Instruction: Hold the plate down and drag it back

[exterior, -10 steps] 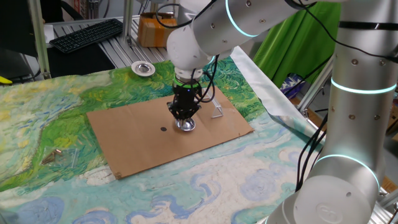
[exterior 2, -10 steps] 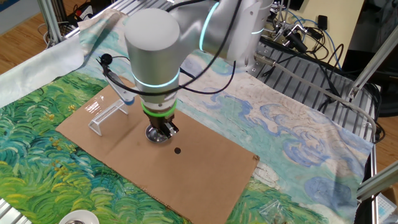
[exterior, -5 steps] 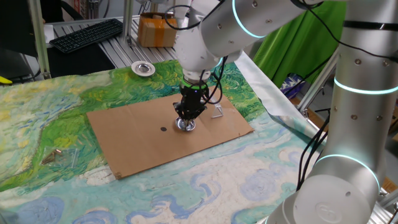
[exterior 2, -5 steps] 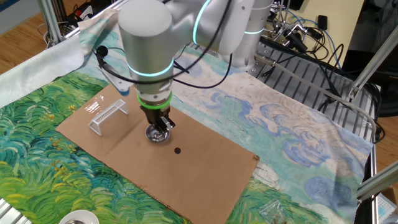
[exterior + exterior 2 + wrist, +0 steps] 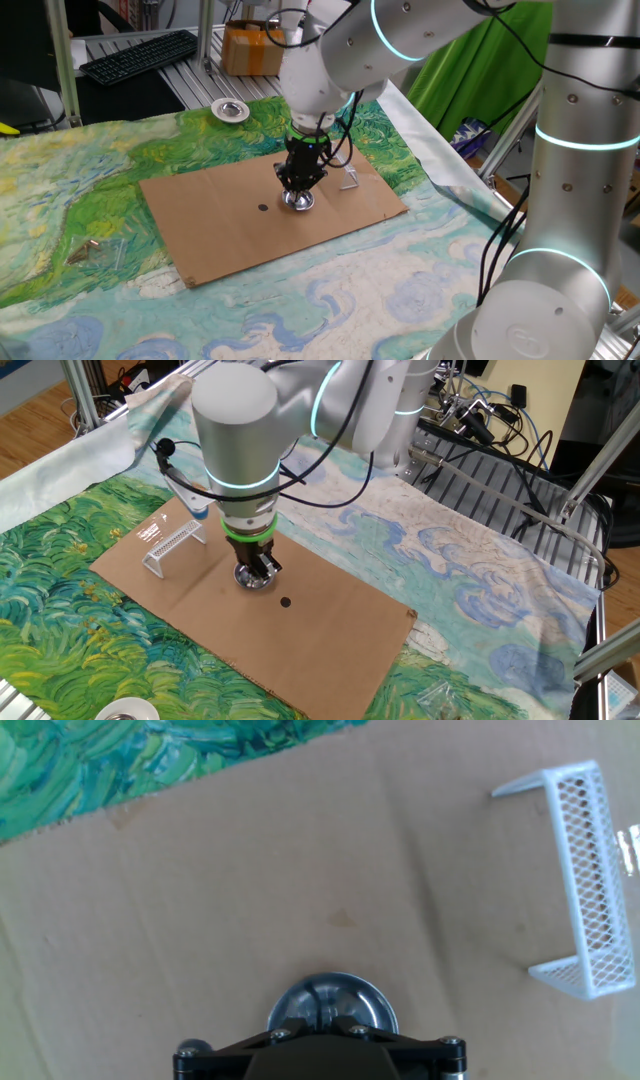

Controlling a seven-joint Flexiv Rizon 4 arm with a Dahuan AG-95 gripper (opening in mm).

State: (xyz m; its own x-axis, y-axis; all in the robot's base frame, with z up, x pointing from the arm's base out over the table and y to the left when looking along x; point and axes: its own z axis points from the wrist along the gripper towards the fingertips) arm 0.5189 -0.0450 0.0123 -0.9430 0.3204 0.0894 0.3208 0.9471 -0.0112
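Observation:
The plate point(image 5: 297, 201) is a small shiny silver dish lying on the brown cardboard sheet point(image 5: 220, 225), near its middle. It also shows in the other fixed view point(image 5: 255, 577) and at the bottom of the hand view point(image 5: 332, 1002). My gripper point(image 5: 299, 190) points straight down with its fingertips close together, resting on the plate's centre point(image 5: 259, 568). In the hand view my gripper point(image 5: 312, 1018) covers the near half of the plate. The jaws do not grip the rim.
A small white mesh goal point(image 5: 349, 180) stands on the cardboard just beyond the plate point(image 5: 172, 545) point(image 5: 580, 885). A black dot point(image 5: 263, 208) marks the cardboard. A second silver dish point(image 5: 231, 110) lies on the painted cloth near a keyboard.
The arm's upper links and wrist have shifted a little. The fingertips and the plate stay at about the same spot on the cardboard.

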